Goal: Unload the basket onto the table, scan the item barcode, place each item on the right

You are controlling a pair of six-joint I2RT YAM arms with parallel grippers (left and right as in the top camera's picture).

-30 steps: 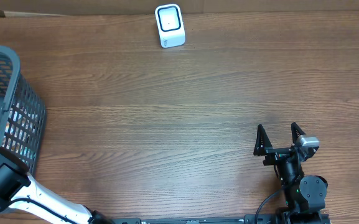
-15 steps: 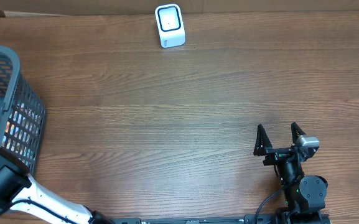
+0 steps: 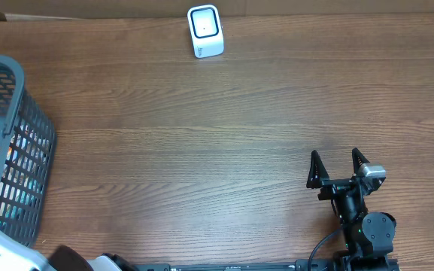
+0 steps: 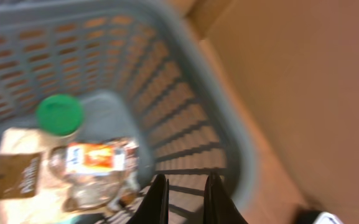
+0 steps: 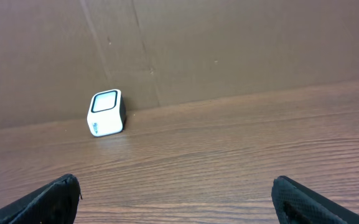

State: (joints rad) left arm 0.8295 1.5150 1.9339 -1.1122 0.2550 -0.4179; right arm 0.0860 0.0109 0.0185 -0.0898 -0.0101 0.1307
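Blurring left-wrist view | basket (image 4: 241,155) contents smeared | left hand (image 4: 185,178) cropped

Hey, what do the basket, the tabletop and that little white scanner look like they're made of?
Basket: likely moulded plastic, matte grey, judging by its uniform slotted walls.
Tabletop: wood or wood-look laminate, brown with straight grain lines and a low sheen.
Scanner: probably hard plastic, with a smooth white shell around a pale, dark-rimmed window.
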